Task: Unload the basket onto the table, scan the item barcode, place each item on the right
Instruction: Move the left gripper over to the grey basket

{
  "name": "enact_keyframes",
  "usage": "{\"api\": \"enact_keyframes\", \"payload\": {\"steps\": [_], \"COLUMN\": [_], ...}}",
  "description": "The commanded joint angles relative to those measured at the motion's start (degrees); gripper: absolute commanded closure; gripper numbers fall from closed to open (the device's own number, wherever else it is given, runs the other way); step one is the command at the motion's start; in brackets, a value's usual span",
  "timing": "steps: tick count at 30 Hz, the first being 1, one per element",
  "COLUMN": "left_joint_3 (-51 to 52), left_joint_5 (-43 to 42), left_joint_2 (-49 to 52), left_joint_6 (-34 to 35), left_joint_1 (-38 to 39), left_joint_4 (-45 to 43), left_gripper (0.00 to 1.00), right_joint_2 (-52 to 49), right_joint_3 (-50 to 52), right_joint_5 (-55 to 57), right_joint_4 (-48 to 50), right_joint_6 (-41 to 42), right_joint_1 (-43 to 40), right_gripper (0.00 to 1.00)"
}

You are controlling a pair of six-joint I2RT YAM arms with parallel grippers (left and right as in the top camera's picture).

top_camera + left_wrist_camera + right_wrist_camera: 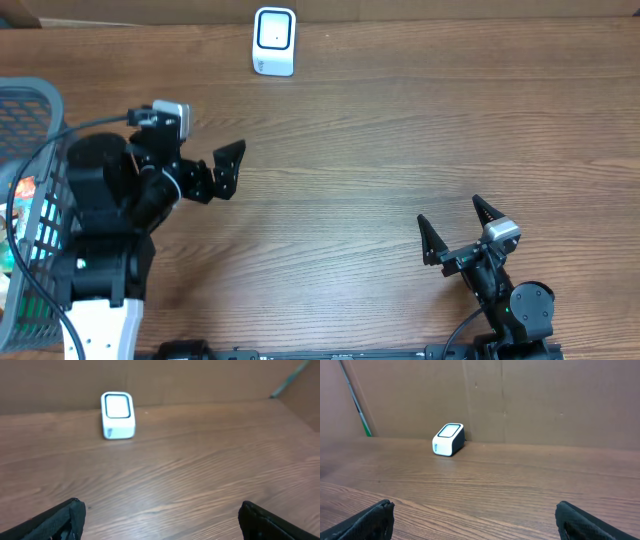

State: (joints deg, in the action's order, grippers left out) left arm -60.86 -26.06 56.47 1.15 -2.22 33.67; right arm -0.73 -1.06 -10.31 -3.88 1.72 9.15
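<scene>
Far left on the table [380,150], half hidden in the mesh basket [25,110]: printed packets [24,188]. Looks light, crinkly, slippery; with both arms' jaws wide and empty, calls for pinching a flat edge.

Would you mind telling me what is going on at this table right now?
Neither arm is holding anything. The left gripper and the right gripper are both open above the table, facing the white scanner at the far edge. The items sit in the basket beside the left arm. None has been picked up yet, so no barcode has been scanned.
</scene>
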Motion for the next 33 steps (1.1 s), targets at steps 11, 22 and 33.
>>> {"api": "enact_keyframes", "payload": {"steps": [11,22,33], "left_joint_3": [-13.18,-13.16,-13.92], "left_joint_5": [-17.49,-23.67,-10.23], "left_joint_2": [10.29,12.07,12.44], "left_joint_6": [1.7,7.15,11.17], "left_joint_1": [0.66,1.25,0.92], "left_joint_4": [2.49,5.57,6.16], "left_gripper": [0.0,0.0,0.03], "right_joint_2": [0.57,0.57,0.57], "right_joint_3": [0.59,0.59,0.59], "right_joint_5": [-0.46,-0.46,-0.48], "right_joint_4": [0.31,0.33,0.31], "right_joint_6": [0.0,0.0,0.0], "right_joint_1": [0.11,0.11,0.11], "right_gripper": [0.0,0.0,0.0]}}
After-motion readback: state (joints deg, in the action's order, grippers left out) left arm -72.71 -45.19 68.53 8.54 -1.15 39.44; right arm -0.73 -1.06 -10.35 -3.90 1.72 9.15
